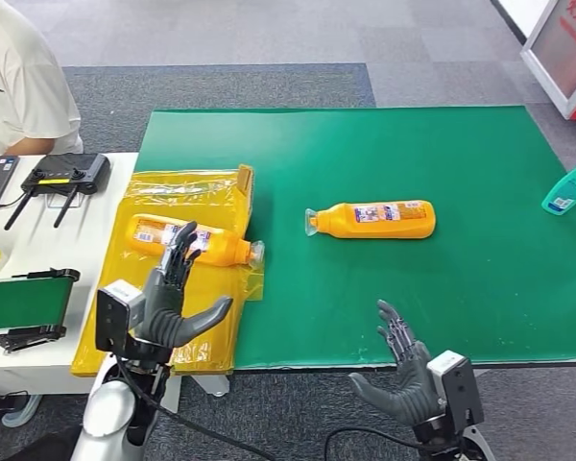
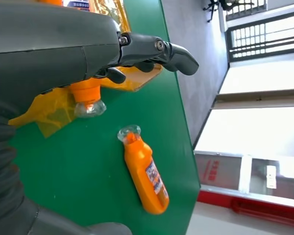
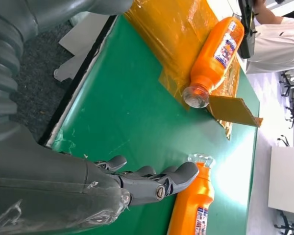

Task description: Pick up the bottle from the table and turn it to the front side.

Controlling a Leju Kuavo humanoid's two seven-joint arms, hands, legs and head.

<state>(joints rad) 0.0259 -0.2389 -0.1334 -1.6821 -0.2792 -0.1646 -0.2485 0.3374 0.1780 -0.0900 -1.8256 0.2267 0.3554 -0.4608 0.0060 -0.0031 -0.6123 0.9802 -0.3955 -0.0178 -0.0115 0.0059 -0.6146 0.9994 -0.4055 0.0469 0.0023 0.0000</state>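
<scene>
Fingers [image 1: 178,252] on my left hand [image 1: 171,300] are spread wide and hold nothing; in the head view they hover over the orange bottle [image 1: 191,242] that lies on the yellow plastic sheet [image 1: 198,192], and I cannot tell whether they touch it. My right hand [image 1: 404,370] is also spread and empty, hanging at the near edge of the green mat [image 1: 430,154]. A second orange bottle [image 1: 375,219] lies on its side mid-mat, clear cap toward my left hand, label facing up. I judge this one is my target, since it sits nearer my right hand and well apart from everything else. A teal bottle [image 1: 569,187] lies at the mat's far right edge, and a person [image 1: 17,86] sits behind the side table.

From the left wrist camera, the fingers [image 2: 175,51] reach past the capped end of the sheet bottle [image 2: 86,95], with nothing between them. The mat bottle [image 2: 145,176] lies apart on bare green.

From the right wrist camera, the fingers [image 3: 164,178] stretch out flat, apart, just beside the cap end of the mat bottle [image 3: 193,205]; the other bottle [image 3: 213,51] rests beyond on the sheet.

To do this well, I should bring the right hand over the bottle's middle, not the narrow neck, thumb on one flank and fingers on the other, then close firmly: the round plastic body could roll or slip away.
</scene>
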